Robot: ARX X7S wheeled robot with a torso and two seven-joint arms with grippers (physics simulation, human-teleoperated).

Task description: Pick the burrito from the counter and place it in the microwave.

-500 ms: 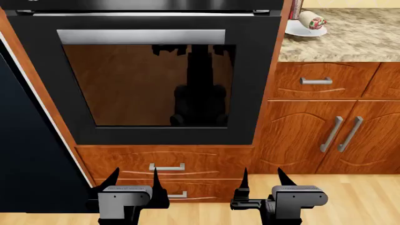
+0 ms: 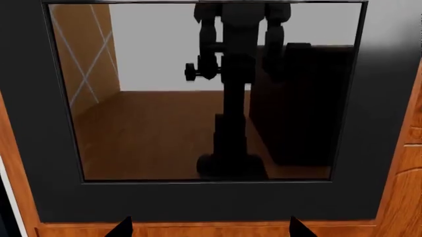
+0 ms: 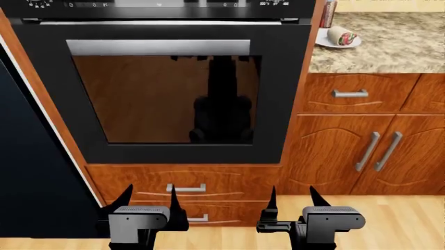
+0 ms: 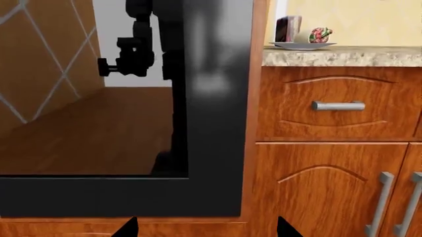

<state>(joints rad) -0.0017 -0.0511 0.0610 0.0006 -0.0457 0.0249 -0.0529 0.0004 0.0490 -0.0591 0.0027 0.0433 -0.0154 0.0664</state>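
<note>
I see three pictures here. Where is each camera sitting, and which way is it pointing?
Head view: up on the robot's head, looking forward and down at the oven door; both hands, left hand and right hand, show below.
Left wrist view: near the left hand, facing the oven glass squarely; only fingertips show.
Right wrist view: near the right hand, facing the oven's edge and cabinets; fingertips show.
Shared: head and right wrist views both catch the burrito on its plate on the counter.

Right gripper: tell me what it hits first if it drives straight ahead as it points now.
Probably the oven door, near its lower right corner beside the wood cabinet. The right gripper is open and empty; its wrist view centres there. Depth is unclear, so the exact contact spot is uncertain.
</note>
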